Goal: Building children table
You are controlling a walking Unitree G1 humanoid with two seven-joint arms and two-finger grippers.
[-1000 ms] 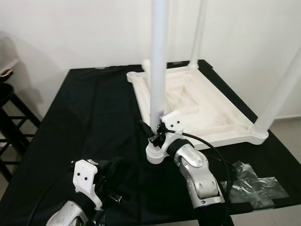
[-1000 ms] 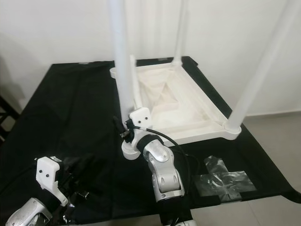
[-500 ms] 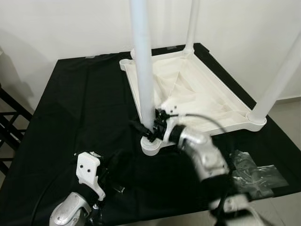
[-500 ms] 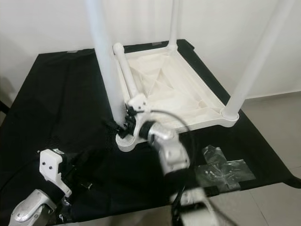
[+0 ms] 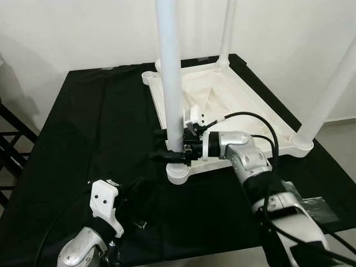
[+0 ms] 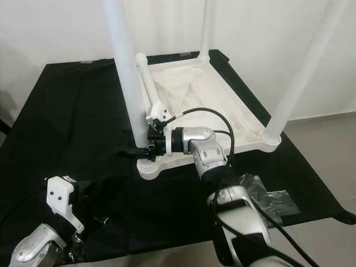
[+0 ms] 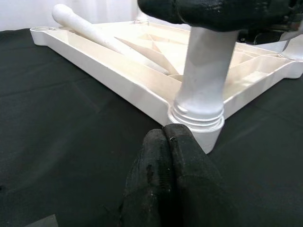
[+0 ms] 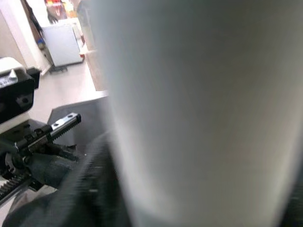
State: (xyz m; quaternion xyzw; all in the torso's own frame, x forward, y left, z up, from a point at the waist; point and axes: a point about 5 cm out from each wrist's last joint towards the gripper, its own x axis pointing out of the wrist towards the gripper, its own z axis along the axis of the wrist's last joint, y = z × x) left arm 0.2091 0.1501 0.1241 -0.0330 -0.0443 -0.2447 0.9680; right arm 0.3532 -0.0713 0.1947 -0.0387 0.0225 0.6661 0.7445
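Observation:
A white plastic children's table (image 5: 266,107) lies upside down on the black-clothed worktop (image 5: 94,128). Three legs stand upright in corner sockets: the near-left leg (image 5: 169,83), a far leg (image 5: 225,33) and a right leg (image 5: 328,94). A loose leg (image 6: 147,83) lies inside the upturned top. My right gripper (image 5: 162,146) is shut around the near-left leg just above its socket (image 7: 199,118), which blurs large in the right wrist view (image 8: 203,113). My left gripper (image 5: 136,196) hovers low near the front left, fingers (image 7: 165,156) pressed together on nothing, a short way from that socket.
A crumpled clear plastic bag (image 6: 272,197) lies on the cloth at the front right. A black rack (image 5: 11,150) stands off the worktop's left side. A white wall is close behind, and pale floor (image 6: 328,144) shows to the right.
The camera has shifted. My right arm has swung round and now reaches in from the right, its fingers clasping the near-left leg slightly higher. The left gripper has barely moved.

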